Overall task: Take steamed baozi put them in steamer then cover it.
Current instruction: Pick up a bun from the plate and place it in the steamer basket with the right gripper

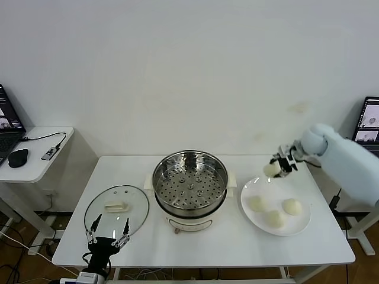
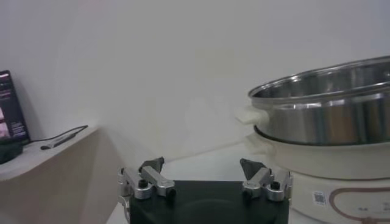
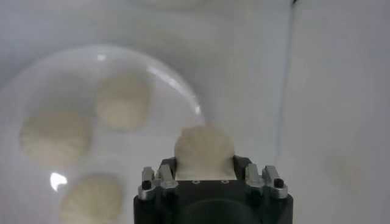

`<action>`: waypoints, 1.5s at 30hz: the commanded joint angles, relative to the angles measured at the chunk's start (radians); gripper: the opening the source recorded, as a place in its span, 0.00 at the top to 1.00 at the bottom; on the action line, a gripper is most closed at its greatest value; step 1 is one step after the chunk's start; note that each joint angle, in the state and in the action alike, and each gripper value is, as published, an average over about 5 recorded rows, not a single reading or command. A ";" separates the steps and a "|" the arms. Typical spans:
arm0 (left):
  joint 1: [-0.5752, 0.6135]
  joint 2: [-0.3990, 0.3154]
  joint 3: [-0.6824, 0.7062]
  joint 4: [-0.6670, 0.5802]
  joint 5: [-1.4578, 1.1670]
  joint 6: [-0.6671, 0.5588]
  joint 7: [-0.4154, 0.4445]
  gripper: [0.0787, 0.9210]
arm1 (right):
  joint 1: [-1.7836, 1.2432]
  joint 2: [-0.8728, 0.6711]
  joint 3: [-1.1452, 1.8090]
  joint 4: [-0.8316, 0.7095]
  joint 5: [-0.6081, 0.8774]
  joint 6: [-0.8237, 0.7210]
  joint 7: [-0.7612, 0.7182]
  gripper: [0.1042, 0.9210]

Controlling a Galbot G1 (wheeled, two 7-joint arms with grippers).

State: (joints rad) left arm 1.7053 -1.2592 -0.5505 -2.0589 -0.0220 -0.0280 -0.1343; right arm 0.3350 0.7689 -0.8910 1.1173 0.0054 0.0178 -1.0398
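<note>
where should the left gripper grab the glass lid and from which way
By the cream handle at the centre of the cover, from straight above. The cover lies flat on the table, so its rim offers no purchase. The left gripper is open beside it.

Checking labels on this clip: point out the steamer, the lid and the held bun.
steamer (image 1: 189,188): head view, perforated tray inside the pot.
lid (image 1: 137,208): head view, bare glass beside the handle.
held bun (image 3: 204,150): right wrist view, bun's top between the right end effector's fingers.
</note>
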 commanded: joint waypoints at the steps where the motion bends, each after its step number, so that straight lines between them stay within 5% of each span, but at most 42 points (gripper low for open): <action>1: 0.001 0.002 0.001 0.001 -0.010 -0.003 -0.001 0.12 | 0.264 0.001 -0.206 0.111 0.204 -0.009 0.013 0.41; 9: -0.001 0.009 0.001 -0.001 -0.097 -0.004 0.015 0.12 | 0.342 0.232 -0.329 0.054 0.299 0.081 0.082 0.41; 17: -0.004 0.011 -0.008 0.014 -0.157 -0.010 0.027 0.12 | 0.281 0.436 -0.380 -0.010 0.236 0.194 0.122 0.41; 37: -0.003 -0.002 -0.025 0.001 -0.126 -0.008 0.019 0.12 | 0.158 0.607 -0.417 -0.206 -0.281 0.547 0.160 0.40; 45: -0.001 -0.001 -0.031 -0.001 -0.120 -0.008 0.018 0.12 | 0.123 0.634 -0.406 -0.249 -0.345 0.589 0.178 0.40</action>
State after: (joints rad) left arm 1.7034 -1.2615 -0.5806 -2.0599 -0.1385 -0.0364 -0.1164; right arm 0.4697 1.3775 -1.2892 0.8966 -0.2513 0.5563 -0.8648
